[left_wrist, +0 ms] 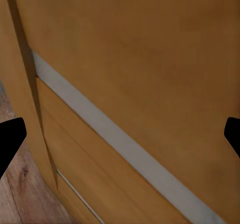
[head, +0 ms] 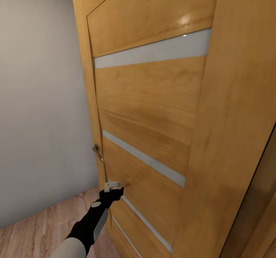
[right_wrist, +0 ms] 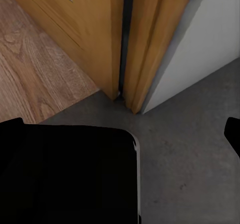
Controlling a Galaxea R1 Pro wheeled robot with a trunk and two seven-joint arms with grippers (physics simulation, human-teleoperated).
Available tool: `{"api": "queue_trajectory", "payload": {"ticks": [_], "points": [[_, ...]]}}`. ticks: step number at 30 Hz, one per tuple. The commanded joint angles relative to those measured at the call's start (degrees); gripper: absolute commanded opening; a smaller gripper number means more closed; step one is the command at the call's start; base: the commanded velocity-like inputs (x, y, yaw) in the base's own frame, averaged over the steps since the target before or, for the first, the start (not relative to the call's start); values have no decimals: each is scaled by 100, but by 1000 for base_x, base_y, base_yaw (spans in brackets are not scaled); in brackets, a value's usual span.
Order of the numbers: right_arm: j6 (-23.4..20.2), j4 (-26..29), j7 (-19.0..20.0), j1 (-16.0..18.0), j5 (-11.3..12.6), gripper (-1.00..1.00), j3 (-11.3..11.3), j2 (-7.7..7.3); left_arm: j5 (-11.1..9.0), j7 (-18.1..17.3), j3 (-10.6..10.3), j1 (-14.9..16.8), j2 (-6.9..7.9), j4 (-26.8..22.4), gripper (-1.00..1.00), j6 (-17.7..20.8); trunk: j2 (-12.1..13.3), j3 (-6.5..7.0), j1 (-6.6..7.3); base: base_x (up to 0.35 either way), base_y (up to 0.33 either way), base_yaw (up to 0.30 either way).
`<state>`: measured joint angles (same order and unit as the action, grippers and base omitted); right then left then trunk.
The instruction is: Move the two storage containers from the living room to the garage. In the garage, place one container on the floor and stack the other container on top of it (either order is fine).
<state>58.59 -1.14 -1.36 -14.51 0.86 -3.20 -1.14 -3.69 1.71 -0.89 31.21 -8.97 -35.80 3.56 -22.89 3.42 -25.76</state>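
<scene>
You face a plain grey wall (head: 42,108) meeting light wood-plank flooring (head: 34,227), with a honey-coloured wooden door (head: 153,108) close ahead, banded by pale frosted strips (head: 153,51) and fitted with a metal lever handle (head: 97,151). Your left pincer (head: 114,188) sits against the door's edge, fingers spread in the wrist view. Your right pincer (right_wrist: 125,134) is also spread, over rough grey concrete floor (right_wrist: 190,154) beside the door frame (right_wrist: 145,44).

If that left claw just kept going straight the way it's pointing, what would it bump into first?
Most likely the wooden door. The left claw points at its lower panel, below the handle, and the wrist view looks onto a pale glass strip between the open fingertips. How near is unclear.
</scene>
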Motion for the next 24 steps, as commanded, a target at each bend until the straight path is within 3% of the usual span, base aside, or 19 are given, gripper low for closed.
{"api": "queue_trajectory", "payload": {"ticks": [1,7,20,24], "points": [[18,-6,-14,1,10,100,-32,-2,-53,4,-17,0,-1,-12,100,30,-3,1,-2,0,0,0],[9,-2,-21,1,10,100,-32,-1,-53,4,-17,0,-6,-9,100,30,-3,1,-2,0,0,-45],[3,-1,-21,1,10,100,-32,-2,-53,-4,-17,0,-8,-10,100,30,-3,1,-2,0,0,-244],[3,-1,-22,1,10,100,-32,-1,-53,-4,-17,1,-8,-11,100,30,-3,1,-2,0,0,-74]]}}
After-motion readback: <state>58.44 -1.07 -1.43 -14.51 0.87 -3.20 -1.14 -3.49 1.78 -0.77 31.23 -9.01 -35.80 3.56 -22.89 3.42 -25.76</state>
